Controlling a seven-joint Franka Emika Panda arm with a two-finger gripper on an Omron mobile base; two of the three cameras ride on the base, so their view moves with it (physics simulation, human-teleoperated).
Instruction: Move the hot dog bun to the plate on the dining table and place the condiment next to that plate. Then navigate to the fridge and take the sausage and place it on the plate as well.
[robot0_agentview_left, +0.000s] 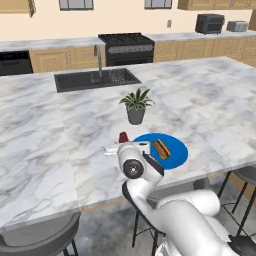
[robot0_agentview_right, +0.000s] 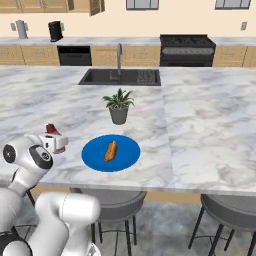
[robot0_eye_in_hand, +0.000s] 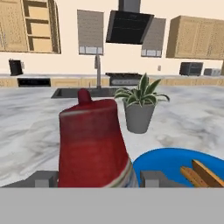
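I see hand (robot0_eye_in_hand: 94, 179) grasping condiment (robot0_eye_in_hand: 92, 144) | bun (robot0_agentview_right: 110, 151) on plate (robot0_agentview_right: 127, 157) | condiment just beside plate, over surface (robot0_agentview_right: 200, 125)

a home kitchen: marble island with inset sink (robot0_agentview_left: 95, 79), black stove (robot0_agentview_left: 127, 46), wooden cabinets, microwave (robot0_agentview_left: 209, 23).

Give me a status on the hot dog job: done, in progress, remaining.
Done: the bun lies on the blue plate on the marble table. In hand: the red sauce bottle sits upright between the tool's fingers, right beside the plate; whether it rests on the table yet is unclear. Left: let go, then fetch the sausage from the fridge.
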